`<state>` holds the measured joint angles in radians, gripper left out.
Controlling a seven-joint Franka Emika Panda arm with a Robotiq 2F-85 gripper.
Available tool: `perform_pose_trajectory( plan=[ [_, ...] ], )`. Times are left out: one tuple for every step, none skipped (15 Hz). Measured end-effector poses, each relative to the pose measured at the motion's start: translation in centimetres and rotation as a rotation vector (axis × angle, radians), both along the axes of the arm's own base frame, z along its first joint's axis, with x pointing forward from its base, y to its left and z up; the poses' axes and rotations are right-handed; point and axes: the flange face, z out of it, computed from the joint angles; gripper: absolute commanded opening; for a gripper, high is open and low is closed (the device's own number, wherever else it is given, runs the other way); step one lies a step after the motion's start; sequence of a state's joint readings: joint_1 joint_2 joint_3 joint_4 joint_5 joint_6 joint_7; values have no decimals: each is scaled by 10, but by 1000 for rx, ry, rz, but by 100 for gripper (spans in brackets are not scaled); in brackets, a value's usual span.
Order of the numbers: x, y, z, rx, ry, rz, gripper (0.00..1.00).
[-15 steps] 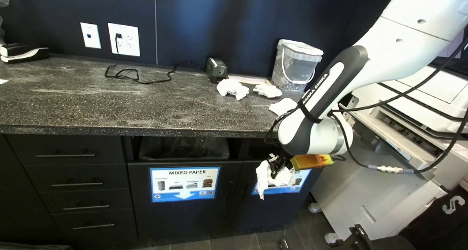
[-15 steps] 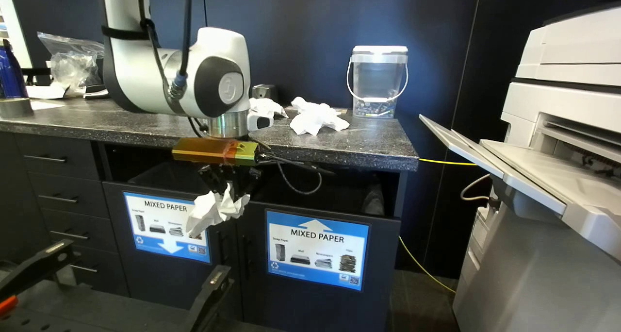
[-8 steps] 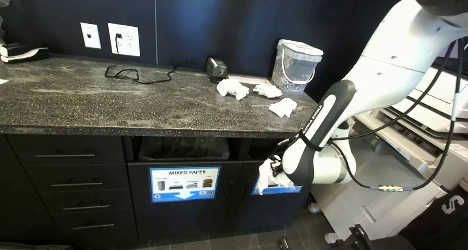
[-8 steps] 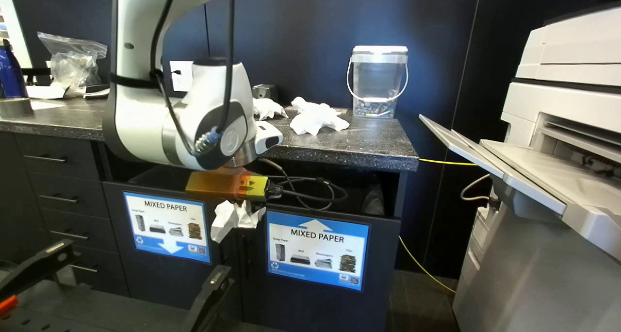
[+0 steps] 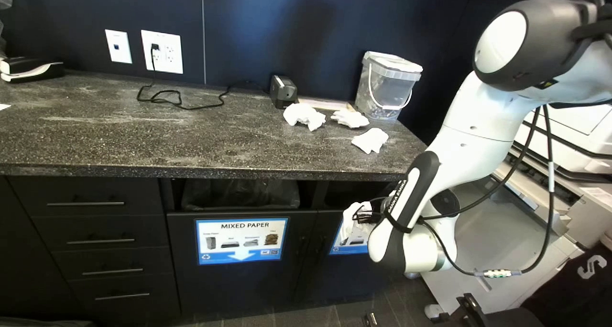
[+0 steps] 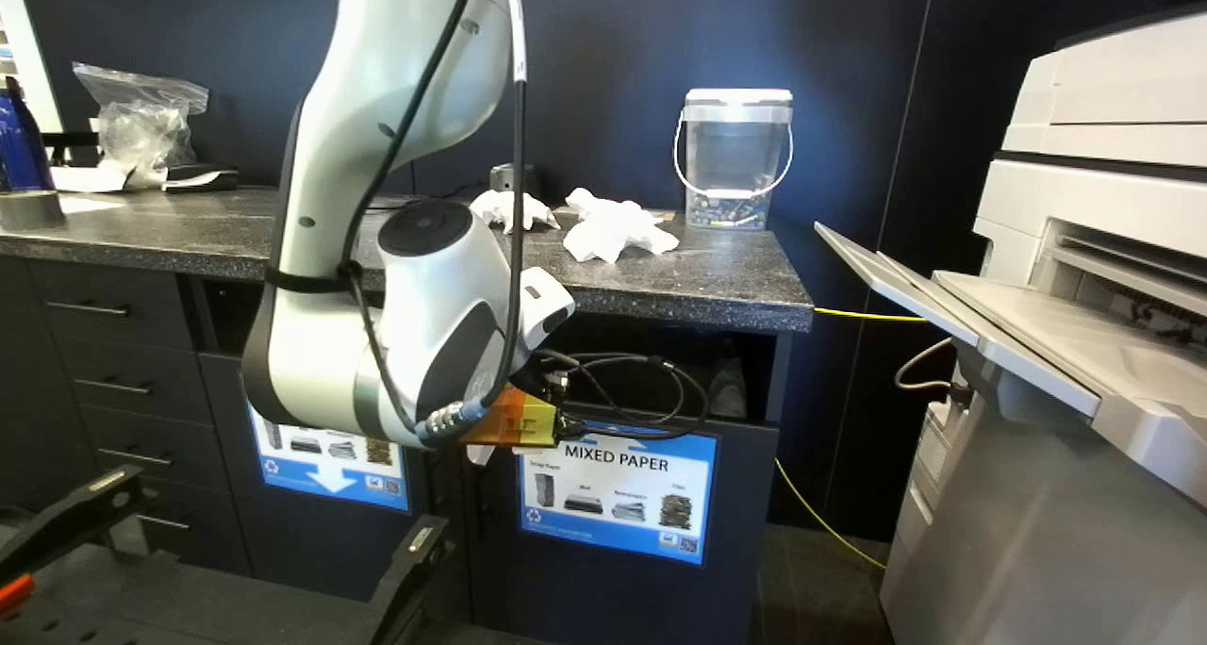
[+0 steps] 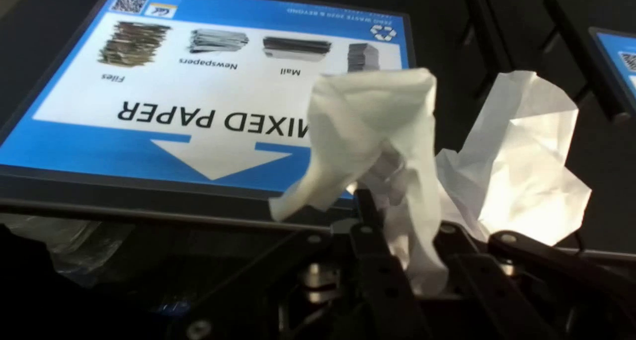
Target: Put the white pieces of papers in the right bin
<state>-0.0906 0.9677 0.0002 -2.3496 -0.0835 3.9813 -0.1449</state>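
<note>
Up front, below the front edge of the worktop (image 5: 191,140), the tool (image 7: 405,230) is gripping a crumpled white paper (image 7: 417,131), and that paper is hanging before the right bin (image 6: 613,598), hiding part of its sign (image 7: 198,91)! Up on top, a white scrap (image 5: 370,140) is lying nearest the right edge, a second scrap (image 5: 350,118) is sitting farther back, and a third scrap (image 5: 304,115) is resting just before a small dark box (image 5: 283,92) near the back edge. Toward the back right corner, a lidded bucket (image 5: 388,85) is standing upright!
</note>
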Motion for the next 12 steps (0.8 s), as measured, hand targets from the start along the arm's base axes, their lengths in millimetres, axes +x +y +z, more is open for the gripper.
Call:
perform_pose_trajectory(
  plan=[
    [5, -2, -4, -4, -28, -2, 17],
    [11, -4, -8, -10, -54, -1, 18],
    [17, -6, -11, -17, -80, 1, 17],
    [23, -8, -13, -23, -105, 3, 18],
    [29, -9, -14, -29, -131, 4, 18],
    [34, -10, -15, -33, -158, 5, 18],
    [37, -12, -15, -35, -181, 5, 17],
    [40, -13, -16, -37, -201, 4, 17],
    [43, -14, -16, -39, -221, 4, 18],
    [45, -15, -17, -40, -239, 3, 18],
    [47, -16, -19, -41, -254, 1, 18],
    [47, -17, -21, -38, -266, -4, 18]
  ],
)
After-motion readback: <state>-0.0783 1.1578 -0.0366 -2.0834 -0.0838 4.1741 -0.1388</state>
